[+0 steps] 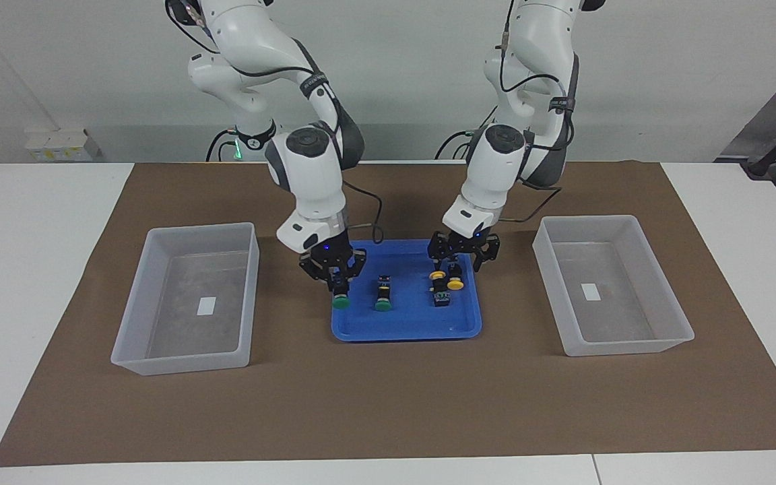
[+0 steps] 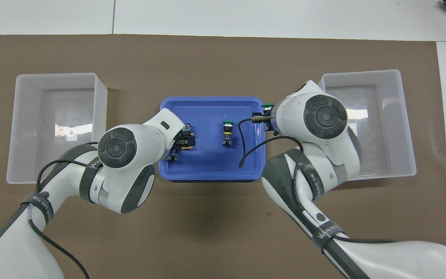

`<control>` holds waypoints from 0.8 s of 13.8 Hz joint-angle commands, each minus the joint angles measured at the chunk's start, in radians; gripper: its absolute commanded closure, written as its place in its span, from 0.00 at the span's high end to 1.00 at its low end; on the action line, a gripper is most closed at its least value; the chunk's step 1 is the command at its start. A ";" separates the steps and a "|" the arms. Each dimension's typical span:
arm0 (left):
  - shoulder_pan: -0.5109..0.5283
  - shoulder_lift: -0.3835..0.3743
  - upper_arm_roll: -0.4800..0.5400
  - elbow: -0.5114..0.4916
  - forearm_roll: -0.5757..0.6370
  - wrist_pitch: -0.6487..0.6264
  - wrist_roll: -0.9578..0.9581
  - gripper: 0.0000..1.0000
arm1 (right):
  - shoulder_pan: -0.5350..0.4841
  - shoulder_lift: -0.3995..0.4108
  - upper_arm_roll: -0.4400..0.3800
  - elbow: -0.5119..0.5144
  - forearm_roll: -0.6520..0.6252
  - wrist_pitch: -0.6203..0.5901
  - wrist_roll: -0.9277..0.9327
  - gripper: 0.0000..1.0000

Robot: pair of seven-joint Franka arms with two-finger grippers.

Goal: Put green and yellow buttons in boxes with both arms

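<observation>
A blue tray (image 1: 408, 323) in the middle of the mat holds the buttons. My right gripper (image 1: 338, 277) is over the tray's edge toward the right arm's end. It is shut on a green button (image 1: 340, 301), held level just above the tray; its cap shows in the overhead view (image 2: 267, 105). A second green button (image 1: 382, 304) lies in the tray (image 2: 227, 124). My left gripper (image 1: 453, 268) is low over two yellow buttons (image 1: 437, 275) (image 1: 455, 283) and open. One yellow cap shows from overhead (image 2: 186, 143).
Two translucent boxes stand on the brown mat, one beside each end of the tray. One (image 1: 133, 296) is toward the right arm's end, the other (image 1: 550, 283) toward the left arm's end. Each holds only a white label. The tray also shows overhead (image 2: 207, 164).
</observation>
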 commanded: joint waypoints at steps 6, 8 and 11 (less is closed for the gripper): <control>-0.015 -0.042 0.015 -0.101 -0.007 0.021 0.053 0.89 | -0.320 -0.136 0.010 -0.053 0.004 -0.137 -0.307 0.00; -0.015 -0.045 0.014 -0.114 -0.007 0.022 0.054 0.82 | -0.374 -0.096 0.010 -0.080 0.005 -0.071 -0.358 0.00; -0.015 -0.047 0.014 -0.124 -0.007 0.022 0.050 0.65 | -0.431 -0.064 0.010 -0.123 0.005 0.018 -0.395 0.00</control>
